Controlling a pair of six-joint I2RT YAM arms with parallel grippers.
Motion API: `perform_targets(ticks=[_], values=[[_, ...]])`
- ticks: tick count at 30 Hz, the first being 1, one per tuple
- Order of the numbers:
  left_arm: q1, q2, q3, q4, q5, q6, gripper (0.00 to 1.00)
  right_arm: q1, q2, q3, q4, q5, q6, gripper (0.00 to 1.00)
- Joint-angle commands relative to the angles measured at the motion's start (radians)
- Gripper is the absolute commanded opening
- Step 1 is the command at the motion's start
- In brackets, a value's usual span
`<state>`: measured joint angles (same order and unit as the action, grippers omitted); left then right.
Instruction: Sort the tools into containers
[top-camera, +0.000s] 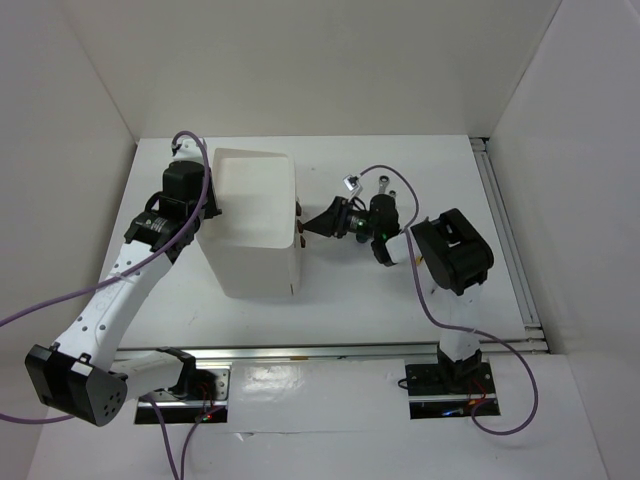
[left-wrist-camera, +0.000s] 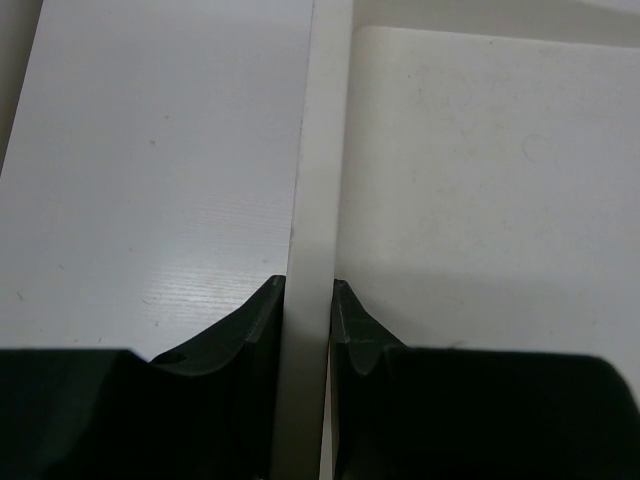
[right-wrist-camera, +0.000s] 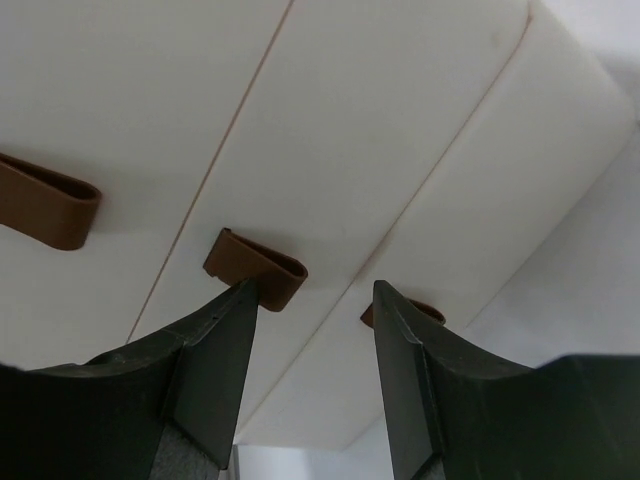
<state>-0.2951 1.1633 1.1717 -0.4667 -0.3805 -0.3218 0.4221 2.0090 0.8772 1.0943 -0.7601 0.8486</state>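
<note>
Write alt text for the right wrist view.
The right gripper, open, points at the white box's drawer fronts, one fingertip close beside a brown handle. Two more handles show: one at the left edge, one partly hidden.

the white box (top-camera: 255, 225) blocks the left part of the surface (top-camera: 350, 300); the right end effector (top-camera: 312, 229) crowds its drawer handles (right-wrist-camera: 255, 268); room lies open along the near edge.

The drawer box (top-camera: 250, 225) is smooth white plastic — its brown handles (right-wrist-camera: 255, 268) glossier; fingers (right-wrist-camera: 210, 380) of the right claw (right-wrist-camera: 315, 292) look matt, dark plastic.
</note>
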Motion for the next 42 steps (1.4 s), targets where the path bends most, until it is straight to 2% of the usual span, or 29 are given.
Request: perform_targets(ticks=[1, 11, 17, 21, 24, 26, 28, 42], values=[[-0.013, 0.001, -0.015, -0.095, 0.052, -0.077, 0.14, 0.03, 0.031, 0.032, 0.186, -0.039, 0.043, 0.57], [-0.013, 0.012, -0.015, -0.095, 0.071, -0.077, 0.14, 0.04, 0.086, 0.022, 0.395, -0.061, 0.157, 0.55], [-0.013, 0.012, -0.015, -0.095, 0.071, -0.077, 0.14, 0.04, 0.128, 0.022, 0.478, -0.08, 0.21, 0.41], [-0.013, 0.012, -0.015, -0.095, 0.071, -0.077, 0.14, 0.04, 0.168, 0.022, 0.571, -0.081, 0.257, 0.37], [-0.013, 0.021, -0.015, -0.095, 0.08, -0.077, 0.14, 0.029, 0.178, 0.022, 0.639, -0.09, 0.297, 0.39], [-0.013, 0.021, -0.015, -0.095, 0.08, -0.077, 0.14, 0.018, 0.178, 0.022, 0.671, -0.099, 0.311, 0.48], [-0.013, 0.021, -0.015, -0.095, 0.08, -0.077, 0.14, 0.009, 0.178, 0.022, 0.682, -0.099, 0.325, 0.5], [-0.013, 0.021, -0.015, -0.095, 0.09, -0.068, 0.14, -0.032, 0.057, 0.013, 0.658, -0.13, 0.345, 0.51]])
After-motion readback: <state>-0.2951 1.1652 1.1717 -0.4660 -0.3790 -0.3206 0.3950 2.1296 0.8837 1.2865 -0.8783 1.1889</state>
